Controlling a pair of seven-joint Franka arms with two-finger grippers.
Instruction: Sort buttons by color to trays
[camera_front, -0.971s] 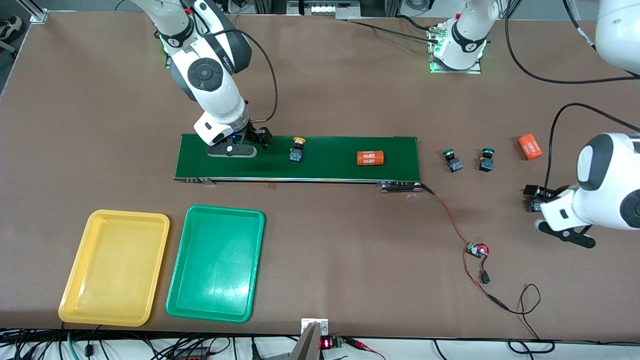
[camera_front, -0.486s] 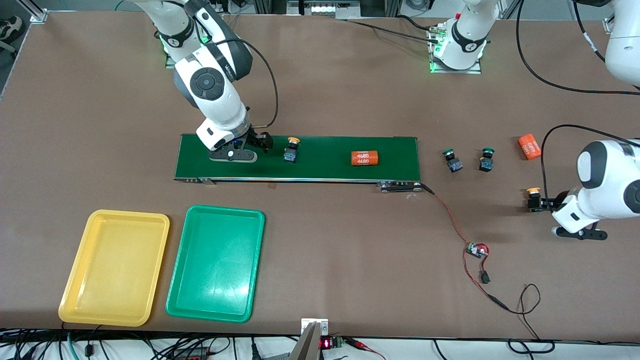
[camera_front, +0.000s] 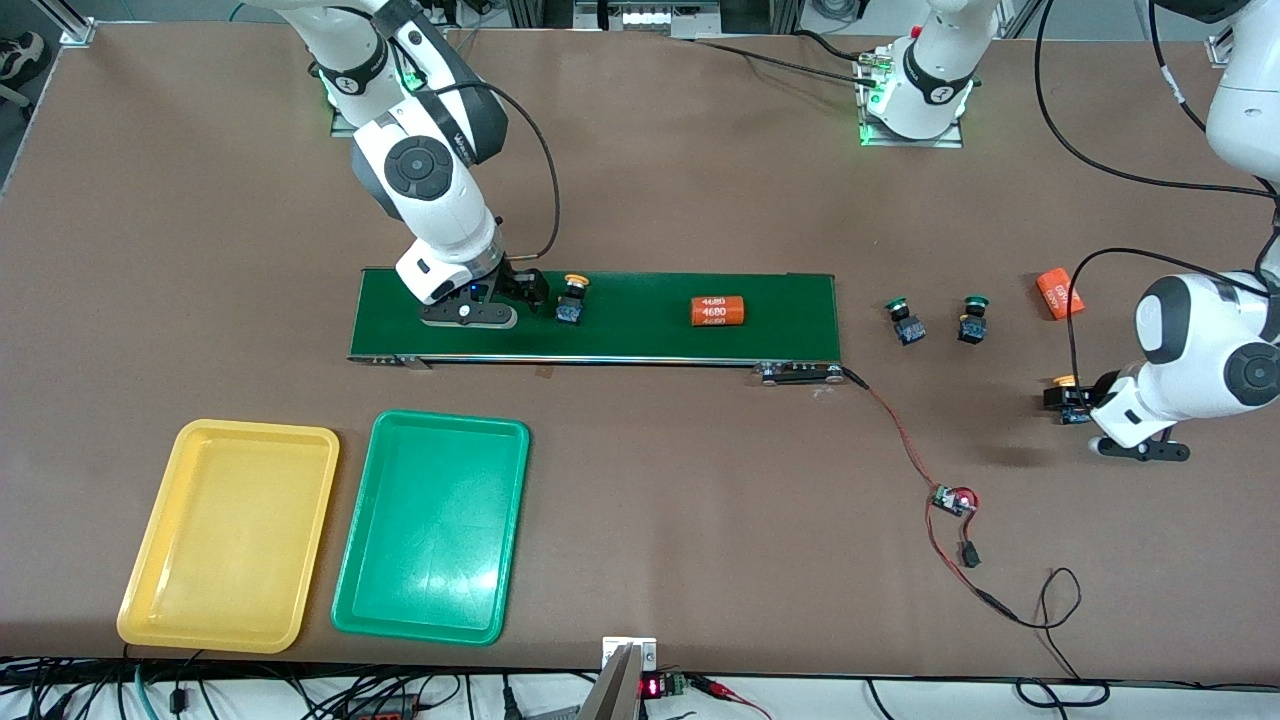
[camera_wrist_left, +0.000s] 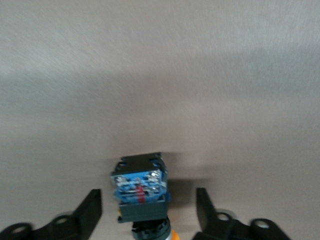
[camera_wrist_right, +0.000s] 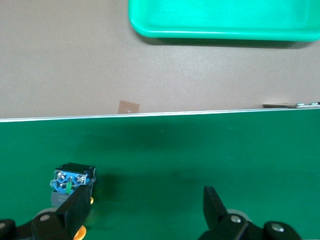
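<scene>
Nearest the front camera, toward the right arm's end of the counter, lie the shallow yellow plastic tray (camera_front: 255, 428) and, just beside it, the shallow green plastic tray (camera_front: 450, 419). Neither holds anything, so sorting has not yet begun.

The right end effector (camera_front: 530, 290) sits low over the long dark-green conveyor belt (camera_front: 640, 335) with its fingers spread. A yellow-capped push-button with a black body and bluish base (camera_front: 571, 300) stands just beside it. In the right wrist view this button is close to one finger, not centred – a squeeze from here could tip it or shove it along the belt.

Farther along the belt lies an orange cylinder (camera_front: 719, 311) printed "4680". It is a distractor and could be grabbed by mistake.

Off the belt's end, two green-capped buttons (camera_front: 904, 322) (camera_front: 973, 318) stand near each other on the counter. A second orange cylinder (camera_front: 1060, 293) lies past them, its print unreadable.

At the left arm's end, the left end effector (camera_front: 1068, 400) straddles another yellow-capped button (camera_wrist_left: 140, 185). The fingers are spread on either side without touching it. The button's irregular body could twist or slip out if the pads land unevenly.
</scene>
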